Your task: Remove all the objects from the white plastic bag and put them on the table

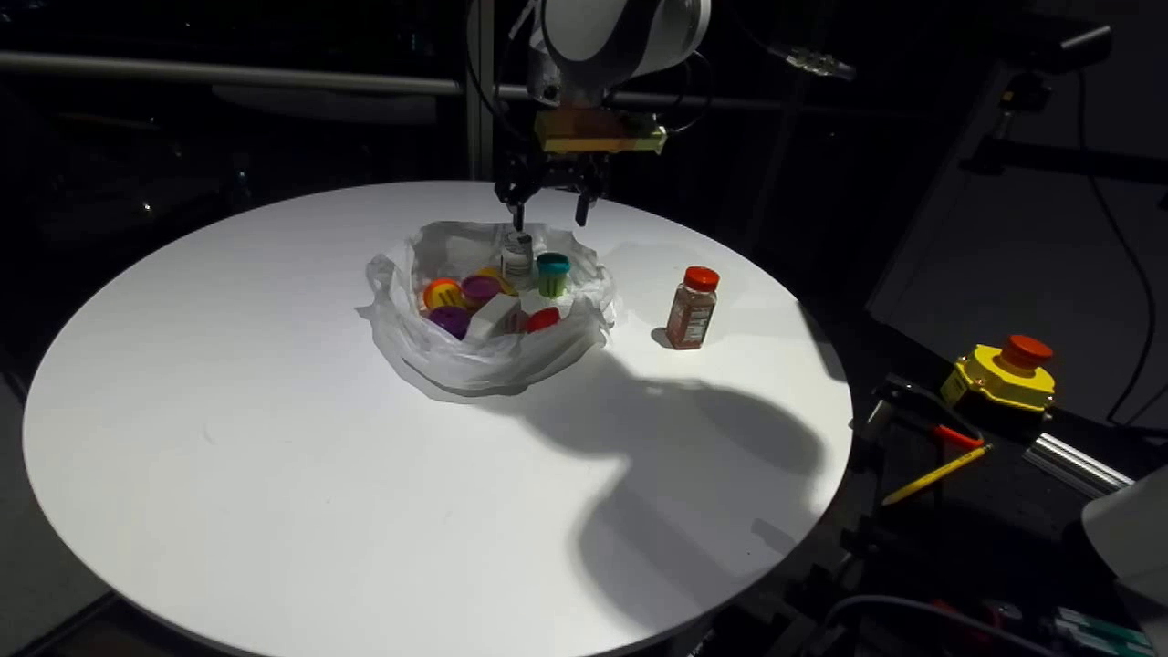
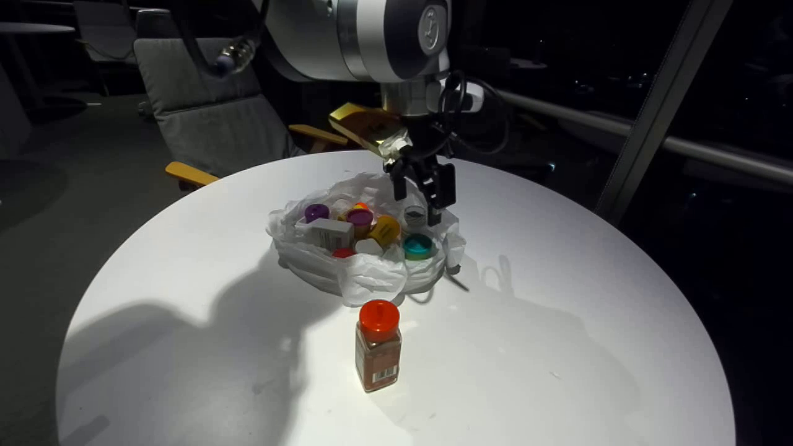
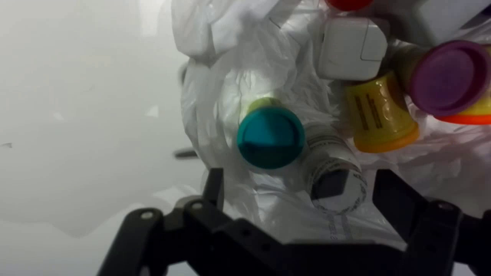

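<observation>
Your fingers (image 3: pixel 399 203) stand wide, empty, over the white bag (image 1: pixel 456 365) — tubs (image 3: pixel 271 136) and more inside await removal, some perhaps hidden. In an exterior view, one red-capped jar (image 1: pixel 691 310) — likely done — is on the bench (image 1: pixel 274 511) at the bag's three o'clock.

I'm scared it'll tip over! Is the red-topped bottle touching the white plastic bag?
Apart. In an exterior view, a strip of white table shows between the red-topped bottle and the nearest edge of the bag.
</observation>
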Motion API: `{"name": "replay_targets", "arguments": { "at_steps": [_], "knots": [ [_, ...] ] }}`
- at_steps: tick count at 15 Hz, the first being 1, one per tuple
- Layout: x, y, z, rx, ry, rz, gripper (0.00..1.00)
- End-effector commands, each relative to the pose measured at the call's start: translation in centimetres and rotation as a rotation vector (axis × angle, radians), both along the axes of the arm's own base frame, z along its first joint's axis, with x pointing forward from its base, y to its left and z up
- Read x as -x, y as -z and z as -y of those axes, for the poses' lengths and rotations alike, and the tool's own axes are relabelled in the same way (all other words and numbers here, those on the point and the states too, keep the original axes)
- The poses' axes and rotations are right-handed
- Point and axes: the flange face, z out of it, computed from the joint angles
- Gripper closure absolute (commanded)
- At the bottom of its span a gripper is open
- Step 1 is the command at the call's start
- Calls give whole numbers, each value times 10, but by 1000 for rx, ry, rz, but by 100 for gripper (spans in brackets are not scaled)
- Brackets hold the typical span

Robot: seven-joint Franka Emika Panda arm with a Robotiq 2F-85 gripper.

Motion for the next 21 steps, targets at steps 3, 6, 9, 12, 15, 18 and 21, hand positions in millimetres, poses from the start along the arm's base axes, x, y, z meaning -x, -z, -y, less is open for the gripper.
{"name": "replay_targets", "arguments": {
  "at_steps": [3,6,9,12,15,18,21],
  "knots": [
    [-37,-9,0,-85,-54,12,0],
    [-45,0,1,-97,-61,-18,0],
    [-50,9,3,-100,-62,-47,0],
    [-54,14,1,-105,-74,-68,7],
    [-56,17,-2,-106,-84,-88,42],
    [-54,22,-8,-109,-93,-117,65],
    [-50,25,-16,-115,-97,-140,81]
  ]
}}
